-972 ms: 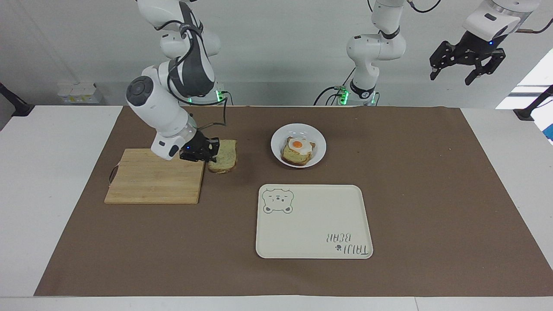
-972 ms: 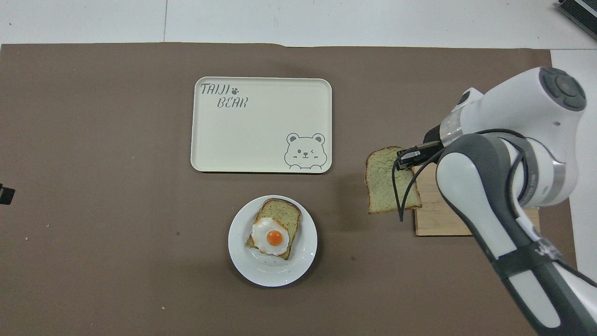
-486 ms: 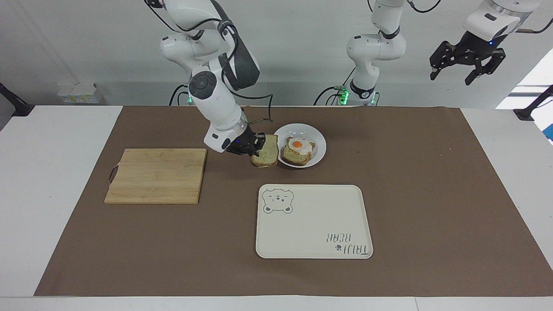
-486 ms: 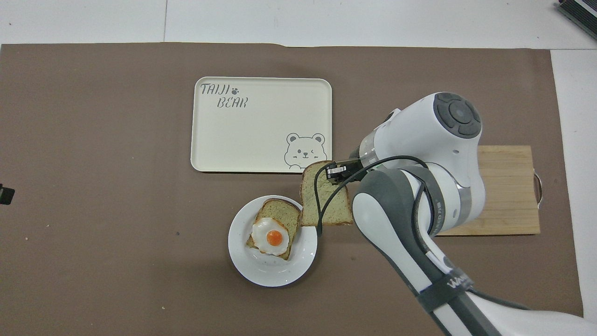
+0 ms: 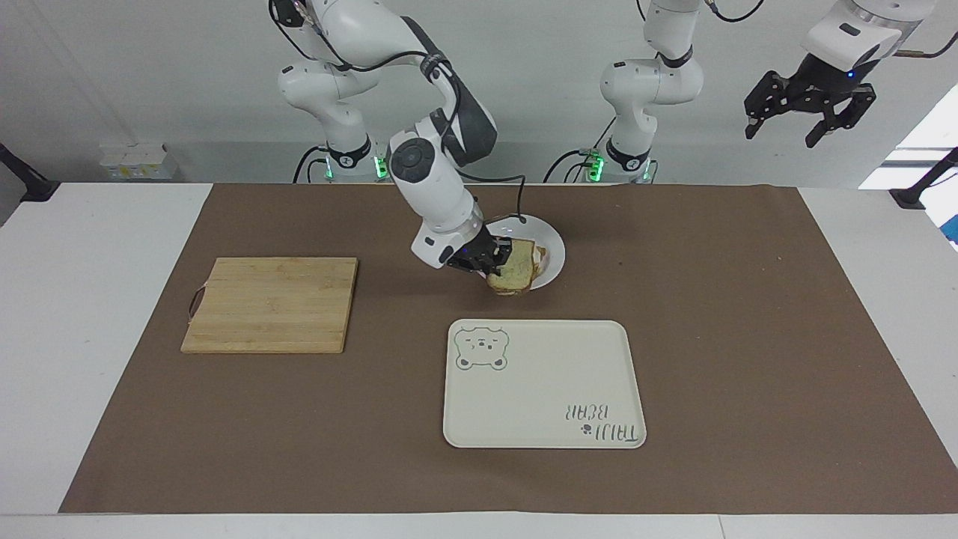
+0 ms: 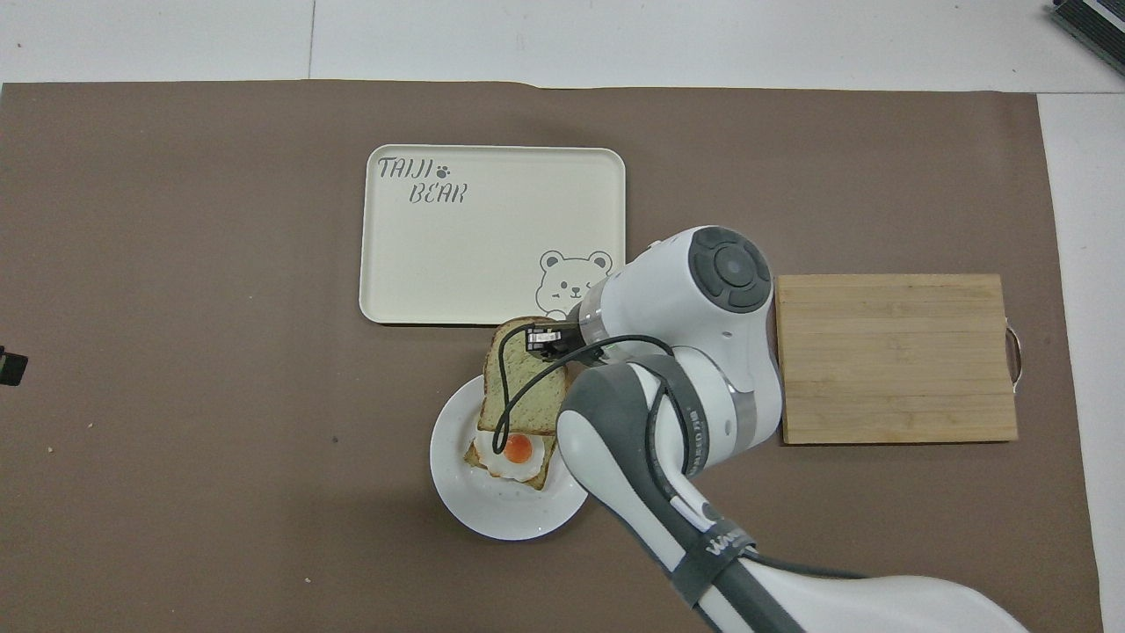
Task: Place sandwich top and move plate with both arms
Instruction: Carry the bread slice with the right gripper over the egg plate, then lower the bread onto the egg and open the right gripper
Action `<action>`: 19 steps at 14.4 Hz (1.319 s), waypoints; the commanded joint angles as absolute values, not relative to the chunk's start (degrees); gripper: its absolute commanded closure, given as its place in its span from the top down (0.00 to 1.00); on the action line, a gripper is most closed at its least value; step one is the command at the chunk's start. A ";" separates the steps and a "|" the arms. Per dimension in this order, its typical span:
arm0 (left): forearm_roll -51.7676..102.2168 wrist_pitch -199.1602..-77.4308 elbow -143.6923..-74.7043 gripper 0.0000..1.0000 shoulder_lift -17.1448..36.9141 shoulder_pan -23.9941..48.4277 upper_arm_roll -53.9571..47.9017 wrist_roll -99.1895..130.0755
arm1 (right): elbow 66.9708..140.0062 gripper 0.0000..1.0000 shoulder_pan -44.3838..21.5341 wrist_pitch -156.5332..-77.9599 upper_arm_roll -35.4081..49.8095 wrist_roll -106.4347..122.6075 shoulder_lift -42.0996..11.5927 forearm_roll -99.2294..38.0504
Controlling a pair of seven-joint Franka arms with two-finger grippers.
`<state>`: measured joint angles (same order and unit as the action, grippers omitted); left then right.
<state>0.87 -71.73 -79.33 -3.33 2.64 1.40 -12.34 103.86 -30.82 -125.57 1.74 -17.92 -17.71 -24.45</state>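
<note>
brown paper mat [image 5: 748, 337], right tool [image 5: 497, 260] clamped on speckled sandwich top [image 6: 523, 374] over glossy round plate [image 6: 457, 492], left tool [image 5: 810, 112] spread wide

Plain pale wall [image 5: 524, 90], white table [image 5: 90, 314] under a brown mat [image 5: 748, 337], bright window [image 5: 928, 135] at one end.

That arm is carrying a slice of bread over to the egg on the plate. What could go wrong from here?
1. The right gripper holds the sandwich top by one edge, only partly over the fried egg; released here, it might land crooked or slide off.
2. Lowering could nudge the plate.
3. The left gripper waits high up, open, so moving the plate together hasn't begun.
</note>
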 commanded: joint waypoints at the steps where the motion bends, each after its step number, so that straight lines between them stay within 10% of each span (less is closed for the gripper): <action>1: 0.26 -71.81 -80.24 1.00 -4.31 2.81 1.49 -11.87 | 104.50 0.00 -31.64 -126.04 1.67 -18.11 -18.37 -26.02; 19: 0.26 -71.81 -80.24 1.00 -4.31 2.81 1.49 -11.86 | 107.67 0.00 -32.61 -130.52 1.58 -14.77 -19.25 -25.84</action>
<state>0.87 -71.73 -79.33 -3.33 2.64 1.40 -12.33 106.84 -32.67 -129.32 1.54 -14.52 -19.44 -24.47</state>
